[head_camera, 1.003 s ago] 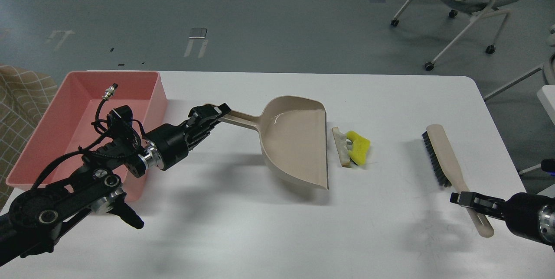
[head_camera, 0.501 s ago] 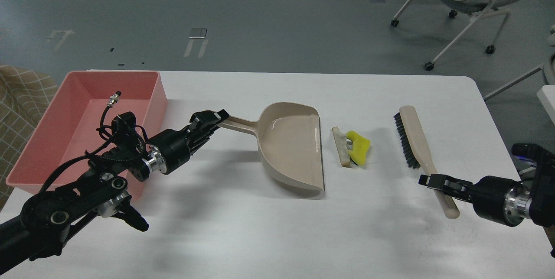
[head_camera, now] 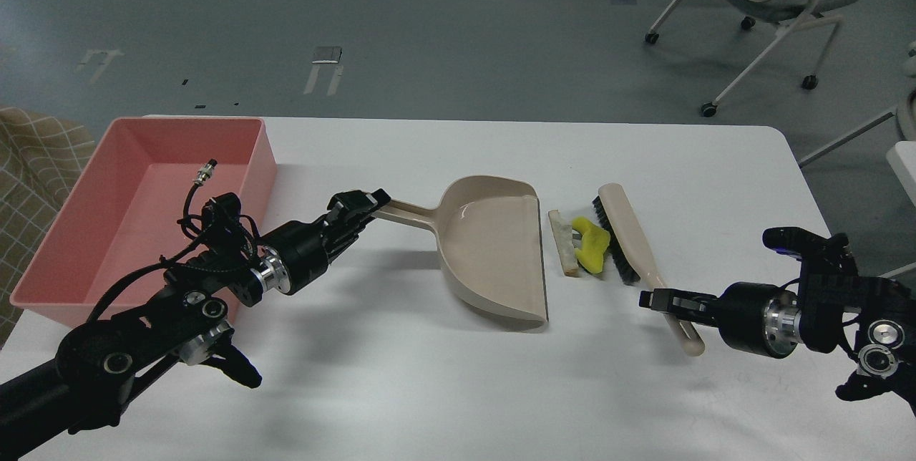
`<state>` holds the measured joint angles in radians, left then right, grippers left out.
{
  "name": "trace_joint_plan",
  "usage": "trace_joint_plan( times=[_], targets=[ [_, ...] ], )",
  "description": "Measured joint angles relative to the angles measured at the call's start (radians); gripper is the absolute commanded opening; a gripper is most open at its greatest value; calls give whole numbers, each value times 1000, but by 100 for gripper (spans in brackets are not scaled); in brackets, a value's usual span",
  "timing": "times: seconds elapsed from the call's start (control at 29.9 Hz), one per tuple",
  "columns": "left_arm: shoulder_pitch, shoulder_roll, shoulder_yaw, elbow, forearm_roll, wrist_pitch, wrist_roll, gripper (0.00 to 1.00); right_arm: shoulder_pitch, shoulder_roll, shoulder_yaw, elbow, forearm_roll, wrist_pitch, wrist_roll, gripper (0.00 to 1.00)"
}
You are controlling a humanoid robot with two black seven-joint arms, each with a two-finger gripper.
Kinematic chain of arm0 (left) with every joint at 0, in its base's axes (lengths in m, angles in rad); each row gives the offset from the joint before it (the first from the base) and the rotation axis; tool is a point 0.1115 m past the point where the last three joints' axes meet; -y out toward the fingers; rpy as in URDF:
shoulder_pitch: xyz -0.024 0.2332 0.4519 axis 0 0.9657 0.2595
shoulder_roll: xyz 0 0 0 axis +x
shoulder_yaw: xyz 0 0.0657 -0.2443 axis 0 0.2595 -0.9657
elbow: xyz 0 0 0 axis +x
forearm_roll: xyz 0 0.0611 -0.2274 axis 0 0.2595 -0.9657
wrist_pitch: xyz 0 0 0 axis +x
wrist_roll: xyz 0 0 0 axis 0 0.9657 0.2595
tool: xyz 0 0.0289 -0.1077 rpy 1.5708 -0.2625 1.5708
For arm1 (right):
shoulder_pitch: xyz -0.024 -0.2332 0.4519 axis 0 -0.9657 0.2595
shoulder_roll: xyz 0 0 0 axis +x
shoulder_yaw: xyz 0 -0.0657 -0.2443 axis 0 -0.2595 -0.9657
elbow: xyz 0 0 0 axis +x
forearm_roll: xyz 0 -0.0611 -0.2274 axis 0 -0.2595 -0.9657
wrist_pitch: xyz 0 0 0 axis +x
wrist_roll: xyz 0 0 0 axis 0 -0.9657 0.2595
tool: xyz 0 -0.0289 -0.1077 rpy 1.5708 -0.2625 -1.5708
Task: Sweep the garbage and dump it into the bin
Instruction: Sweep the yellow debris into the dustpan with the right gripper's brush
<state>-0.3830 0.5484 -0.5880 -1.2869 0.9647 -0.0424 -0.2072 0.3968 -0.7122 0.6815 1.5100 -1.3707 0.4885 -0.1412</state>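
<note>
White table (head_camera: 444, 389) is carrying: shallow pink plastic bin (head_camera: 86, 232), sitting at far left; beige long-handled dustpan (head_camera: 494, 250), its handle being clenched by left gripper (head_camera: 361, 205); yellow curved scrap (head_camera: 591, 245) and pale brown-edged wedge (head_camera: 564, 242), lying between dustpan mouth and bristles of beige hand brush (head_camera: 630, 239), whose handle right gripper (head_camera: 662, 300) is grasping.

Yellow curved scrap (head_camera: 591, 248) touching pale brown-edged wedge (head_camera: 563, 242), both flat on the white table, large shallow pink bin (head_camera: 86, 232) far left, upright
</note>
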Motion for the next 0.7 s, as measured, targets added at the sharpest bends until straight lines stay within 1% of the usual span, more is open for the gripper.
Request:
trace_joint_plan(
  times=[0.23, 0.47, 0.57, 0.7],
  targets=[
    [-2, -3, 0, -3, 0, 3, 0, 12, 36, 106, -18, -3, -4, 0, -1, 0],
    [-6, -4, -2, -13, 1, 7, -2, 12, 106, 183, -55, -13, 2, 0, -2, 0],
    [-6, -4, -4, -14, 1, 7, -2, 12, 113, 227, -57, -19, -2, 0, -10, 0],
    [-8, -2, -7, -40, -2, 10, -2, 12, 115, 225, -42, -2, 3, 0, -23, 0]
  ],
)
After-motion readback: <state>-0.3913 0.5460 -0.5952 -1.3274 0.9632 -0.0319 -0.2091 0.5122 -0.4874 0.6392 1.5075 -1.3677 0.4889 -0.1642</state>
